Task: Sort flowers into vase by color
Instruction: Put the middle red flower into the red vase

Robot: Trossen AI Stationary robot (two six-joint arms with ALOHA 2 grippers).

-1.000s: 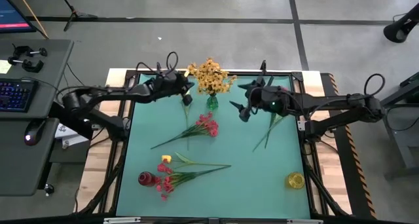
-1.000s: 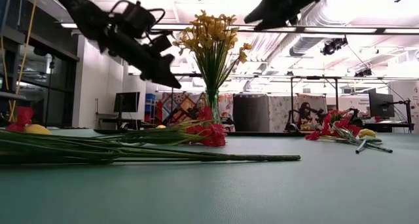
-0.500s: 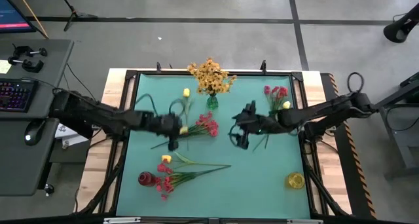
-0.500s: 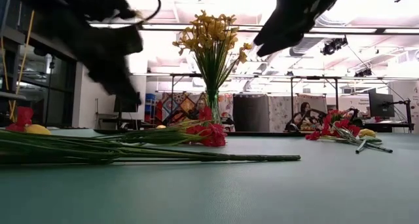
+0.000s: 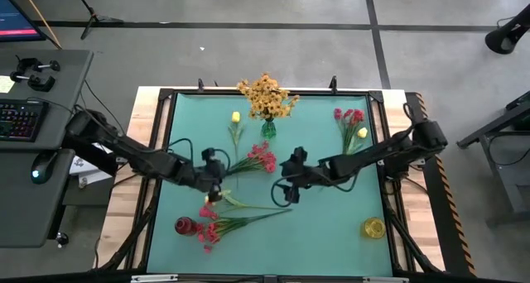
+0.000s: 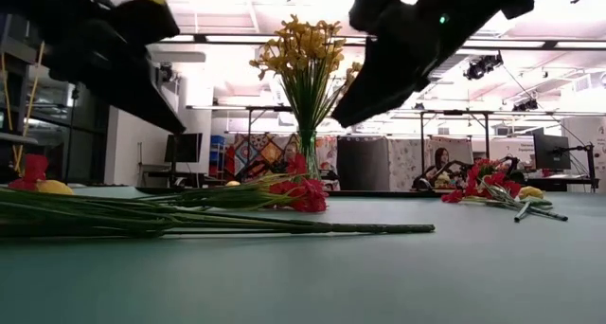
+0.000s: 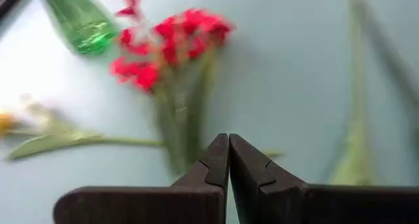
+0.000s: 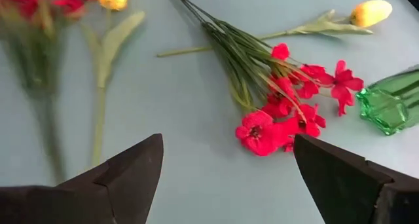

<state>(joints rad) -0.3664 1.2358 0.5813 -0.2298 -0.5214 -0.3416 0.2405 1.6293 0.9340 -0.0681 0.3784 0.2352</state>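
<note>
A green vase (image 5: 267, 129) at the far middle holds orange-yellow sprays (image 5: 265, 95). A yellow tulip (image 5: 235, 117) lies to its left. A red bunch (image 5: 262, 157) lies at the table's middle. Another red bunch with a yellow bud (image 5: 351, 122) lies far right. A third bunch (image 5: 217, 225) lies near left, its blooms beside a red vase (image 5: 184, 226). My left gripper (image 5: 217, 184) hovers shut over the middle bunch's stems (image 7: 180, 112). My right gripper (image 5: 286, 192) hangs open and empty, right of the middle bunch (image 8: 281, 116).
A yellow vase (image 5: 373, 227) stands at the near right corner. Bare green mat lies between it and the near-left bunch's stem ends (image 5: 286, 208). The table's black frame (image 5: 162, 134) runs along the sides. A desk with a keyboard (image 5: 21, 117) stands to the left.
My left gripper has swung from beside the green vase toward the near edge and stayed shut. It now sits over the middle bunch's stems. My right gripper has come down from right of the vase toward the table's middle and near side, still open.
</note>
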